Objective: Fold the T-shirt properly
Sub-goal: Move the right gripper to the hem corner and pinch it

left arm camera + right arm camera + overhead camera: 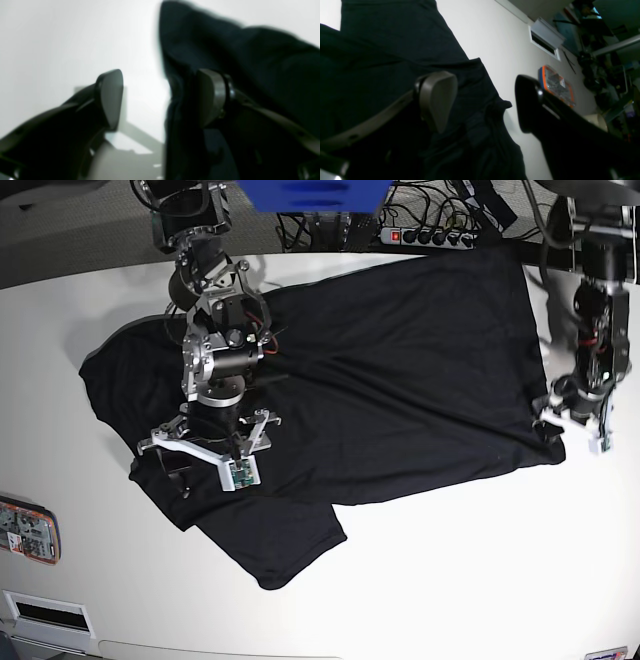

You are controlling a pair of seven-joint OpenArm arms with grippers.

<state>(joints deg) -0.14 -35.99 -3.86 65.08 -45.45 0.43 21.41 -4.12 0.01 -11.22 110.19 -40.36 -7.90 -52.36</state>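
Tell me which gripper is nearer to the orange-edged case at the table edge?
Right. The right gripper is over the T-shirt sleeve, on the same side of the table as the orange-edged case. The left gripper is at the shirt's opposite edge, far across the table.

Surface: white table.
On it: black T-shirt spread across the far half; orange-edged case at the near left.

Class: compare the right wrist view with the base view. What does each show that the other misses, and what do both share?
Only the right wrist view shows the right gripper's pad faces close up, jaws apart. Only the base view shows the left gripper at the shirt's corner and a power strip. Both share the black T-shirt, the white table and an orange-edged case.
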